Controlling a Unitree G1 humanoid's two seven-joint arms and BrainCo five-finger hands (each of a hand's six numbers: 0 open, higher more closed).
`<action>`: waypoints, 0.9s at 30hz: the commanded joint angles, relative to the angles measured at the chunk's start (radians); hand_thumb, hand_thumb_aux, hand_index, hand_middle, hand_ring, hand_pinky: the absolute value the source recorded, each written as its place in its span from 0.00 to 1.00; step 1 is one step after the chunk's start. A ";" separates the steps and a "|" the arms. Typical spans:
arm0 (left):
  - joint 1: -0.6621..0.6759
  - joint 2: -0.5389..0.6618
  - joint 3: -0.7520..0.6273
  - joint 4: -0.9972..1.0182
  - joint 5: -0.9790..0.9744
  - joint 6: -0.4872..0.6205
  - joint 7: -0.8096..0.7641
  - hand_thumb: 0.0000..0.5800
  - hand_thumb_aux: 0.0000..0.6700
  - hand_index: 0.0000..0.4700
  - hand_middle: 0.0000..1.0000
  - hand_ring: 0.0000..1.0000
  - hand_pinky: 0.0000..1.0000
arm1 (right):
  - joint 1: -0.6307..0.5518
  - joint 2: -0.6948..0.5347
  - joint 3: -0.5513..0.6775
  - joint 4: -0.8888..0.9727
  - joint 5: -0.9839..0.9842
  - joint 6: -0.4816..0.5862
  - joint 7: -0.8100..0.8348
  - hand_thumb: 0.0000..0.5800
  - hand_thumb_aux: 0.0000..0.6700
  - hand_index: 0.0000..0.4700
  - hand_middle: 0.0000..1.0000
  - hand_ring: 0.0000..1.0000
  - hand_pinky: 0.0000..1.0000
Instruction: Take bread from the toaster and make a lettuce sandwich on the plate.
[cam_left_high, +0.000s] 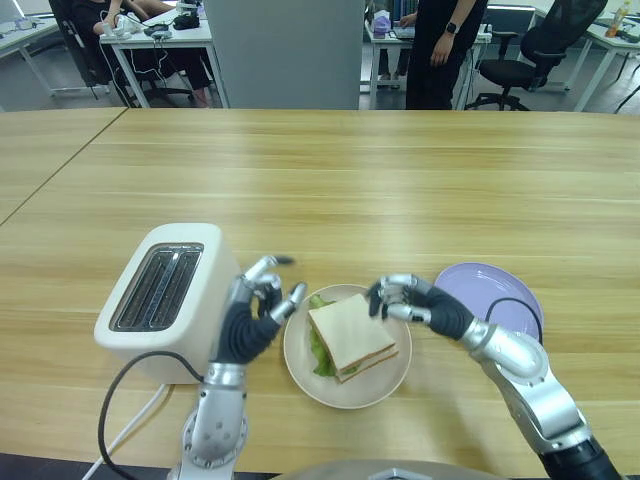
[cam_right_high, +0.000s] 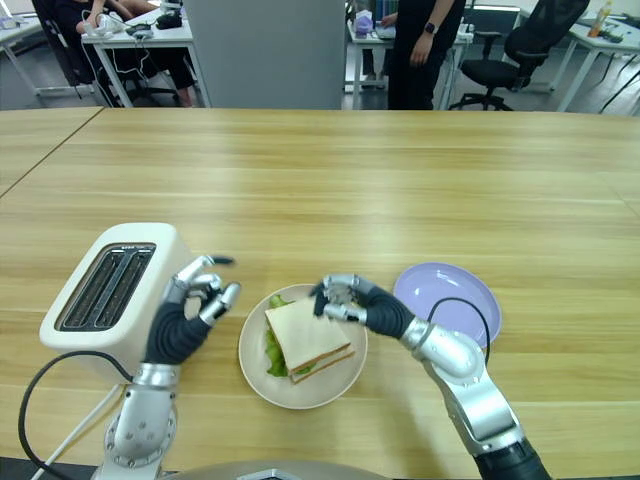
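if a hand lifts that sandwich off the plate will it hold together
Probably soft and light: the sandwich is thin bread slices, so a squeeze would likely dent it. The lettuce sticks out its left side, so layers may slide apart if tilted.

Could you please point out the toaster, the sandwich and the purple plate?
toaster (cam_left_high: 157, 287): left eye view, on its slotted top.
sandwich (cam_left_high: 350, 333): left eye view, on the top bread slice.
purple plate (cam_left_high: 480, 285): left eye view, on its bare inner surface.
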 joint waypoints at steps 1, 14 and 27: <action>0.123 0.087 -0.053 0.000 -0.159 0.010 -0.150 1.00 1.00 0.98 1.00 1.00 1.00 | 0.112 -0.067 0.029 -0.051 0.015 0.008 0.106 1.00 1.00 0.98 1.00 1.00 1.00; 0.226 0.291 -0.113 0.151 -0.188 0.170 -0.342 1.00 1.00 0.98 1.00 1.00 1.00 | 0.218 -0.079 0.176 0.078 -0.192 0.060 0.138 1.00 1.00 0.98 1.00 1.00 1.00; -0.005 0.153 -0.124 0.290 -0.107 0.318 -0.276 1.00 1.00 0.98 1.00 1.00 1.00 | 0.139 0.066 0.171 0.183 -0.261 0.245 0.024 1.00 1.00 0.98 1.00 1.00 1.00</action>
